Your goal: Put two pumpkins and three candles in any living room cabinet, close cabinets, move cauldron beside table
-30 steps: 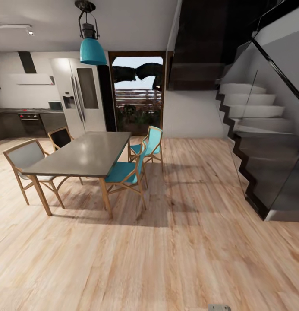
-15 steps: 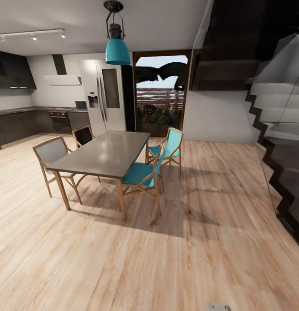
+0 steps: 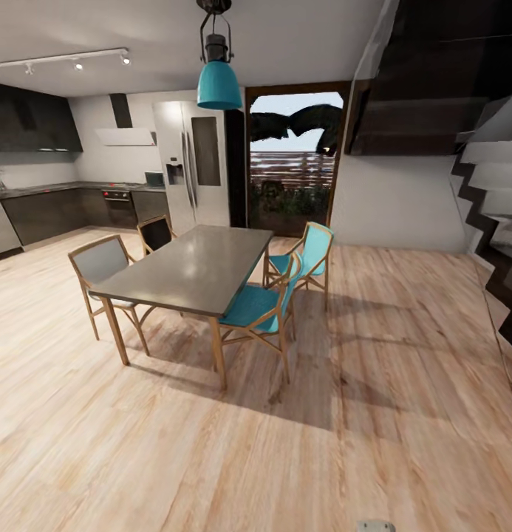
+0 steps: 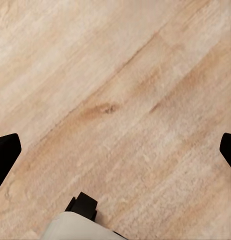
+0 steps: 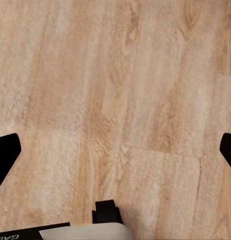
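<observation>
The pumpkins, candles, cabinet, cauldron and the living-room table are out of view. My left gripper (image 4: 115, 152) hangs open over bare pale wood floor, its black fingertips (image 4: 5, 152) wide apart at the picture's edges with nothing between them. My right gripper (image 5: 115, 152) is open in the same way above the floorboards, its fingertips (image 5: 5, 152) empty.
A tall grey dining table (image 3: 196, 270) stands ahead on the wood floor, with teal chairs (image 3: 259, 307) on its right and a grey-backed chair (image 3: 100, 262) on its left. Behind are a fridge (image 3: 193, 166), dark kitchen counters (image 3: 41, 210) and a glass door (image 3: 292, 162). A dark staircase (image 3: 499, 222) rises at right.
The head view has swung to the left: dining table and fridge shifted right in the picture, more kitchen shows and less staircase. That is camera motion.
</observation>
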Robot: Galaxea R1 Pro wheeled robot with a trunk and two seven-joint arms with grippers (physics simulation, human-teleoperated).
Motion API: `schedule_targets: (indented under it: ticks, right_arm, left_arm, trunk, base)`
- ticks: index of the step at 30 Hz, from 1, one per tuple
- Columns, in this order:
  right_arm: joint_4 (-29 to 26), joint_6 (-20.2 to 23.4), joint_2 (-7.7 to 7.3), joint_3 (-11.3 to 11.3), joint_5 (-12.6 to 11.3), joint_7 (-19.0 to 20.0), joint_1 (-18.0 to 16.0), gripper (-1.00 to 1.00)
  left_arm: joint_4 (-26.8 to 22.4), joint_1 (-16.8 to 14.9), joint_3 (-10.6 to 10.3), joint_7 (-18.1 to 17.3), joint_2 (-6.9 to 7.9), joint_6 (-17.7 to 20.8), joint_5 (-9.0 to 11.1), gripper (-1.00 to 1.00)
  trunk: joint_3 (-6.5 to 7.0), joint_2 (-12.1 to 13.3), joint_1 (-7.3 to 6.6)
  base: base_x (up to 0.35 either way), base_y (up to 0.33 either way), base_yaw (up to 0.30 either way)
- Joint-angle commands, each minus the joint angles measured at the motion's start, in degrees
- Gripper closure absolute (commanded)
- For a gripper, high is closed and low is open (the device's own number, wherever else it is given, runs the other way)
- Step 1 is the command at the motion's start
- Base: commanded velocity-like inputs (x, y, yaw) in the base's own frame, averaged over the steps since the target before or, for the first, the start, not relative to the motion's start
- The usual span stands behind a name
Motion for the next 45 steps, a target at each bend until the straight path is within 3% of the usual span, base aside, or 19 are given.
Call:
schedule_targets:
  ticks: [1, 7, 10, 21, 31, 45]
  right_arm:
    - [-0.11, 0.38, 0.02, 0.05, 0.04, -0.21, -0.02, -1.00]
    - [0.13, 0.45, 0.02, 2.98, 0.04, -0.45, 0.01, -1.00]
    - [0.17, 0.47, 0.02, 3.41, 0.01, -0.84, 0.01, -1.00]
    - [0.18, 0.47, 0.02, 3.56, -0.04, -1.67, 0.00, -1.00]
    - [0.02, 0.39, 0.02, 3.59, -0.04, -1.67, 0.00, -1.00]
    - [-0.01, 0.38, 0.02, 3.64, -0.04, -1.67, 0.00, -1.00]
  left_arm:
    - [0.02, -0.04, -0.06, 0.05, -0.01, -0.23, 0.47, -1.00]
    - [0.02, -0.03, -0.06, 0.05, -0.01, -0.27, 0.47, -1.00]
    - [0.02, -0.04, -0.06, 0.05, -0.01, -0.27, 0.48, -1.00]
    - [0.02, -0.04, -0.06, 0.05, -0.01, -0.19, 0.55, -1.00]
    - [0.02, -0.02, -0.06, 0.05, -0.01, -0.19, 0.56, -1.00]
    - [0.02, -0.03, 0.02, 0.05, -0.01, -0.19, 0.56, -1.00]
  trunk:
    - [-0.08, -0.03, 0.03]
    - [-0.23, -0.03, 0.03]
    - [-0.32, -0.03, 0.03]
    - [-0.65, -0.03, 0.03]
    - [-0.98, -0.03, 0.03]
    - [-1.04, -0.03, 0.03]
  base:
    - [0.144, 0.000, 0.219]
    - [0.040, 0.000, 0.256]
    - [0.003, 0.000, 0.269]
    - [0.010, 0.001, 0.270]
    - [0.215, 0.143, 0.260]
    - [0.221, 0.236, 0.030]
